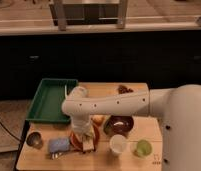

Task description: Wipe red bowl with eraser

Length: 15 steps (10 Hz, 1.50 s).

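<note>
One red bowl [75, 139], one maroon bowl [120, 124], three cups [117, 145], one tray [48, 102], one sponge [59, 145], one eraser [87, 144], one pincer [86, 135] over the red bowl.

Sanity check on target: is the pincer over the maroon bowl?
No, the pincer hangs over the red bowl, with the maroon bowl standing apart beside it.

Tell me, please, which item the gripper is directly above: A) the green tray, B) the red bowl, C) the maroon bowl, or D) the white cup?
B: the gripper points down into the red bowl at the front of the table.
</note>
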{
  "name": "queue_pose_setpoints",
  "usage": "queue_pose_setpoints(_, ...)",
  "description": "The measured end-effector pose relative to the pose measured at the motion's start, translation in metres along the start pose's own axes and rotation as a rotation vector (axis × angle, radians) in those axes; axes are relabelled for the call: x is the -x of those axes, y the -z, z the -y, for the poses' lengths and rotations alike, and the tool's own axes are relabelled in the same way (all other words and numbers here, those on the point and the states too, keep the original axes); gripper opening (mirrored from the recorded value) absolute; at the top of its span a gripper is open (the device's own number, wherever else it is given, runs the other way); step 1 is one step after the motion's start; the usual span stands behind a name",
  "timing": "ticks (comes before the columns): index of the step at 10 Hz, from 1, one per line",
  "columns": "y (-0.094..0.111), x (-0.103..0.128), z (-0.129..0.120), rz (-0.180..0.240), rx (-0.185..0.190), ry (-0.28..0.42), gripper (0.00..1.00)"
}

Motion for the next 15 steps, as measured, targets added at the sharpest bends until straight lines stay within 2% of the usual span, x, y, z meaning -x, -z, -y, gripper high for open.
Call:
queue_pose_setpoints(2,0.002,-0.008,-0.017,-0.006,-0.004,-0.043,0.0)
queue_pose_setpoints(5,0.015,-0.035,-0.024,-0.024,-0.019,-0.067,0.0)
queue_pose_setpoints(7,0.023,-0.046,-0.018,-0.03,-0.025,-0.062,0.0)
queue_pose_setpoints(11,0.037,-0.058,0.029,-0.032,-0.059,0.02,0.0)
queue_pose_setpoints(15,0.039,-0.058,0.03,-0.033,-0.065,0.03,0.0)
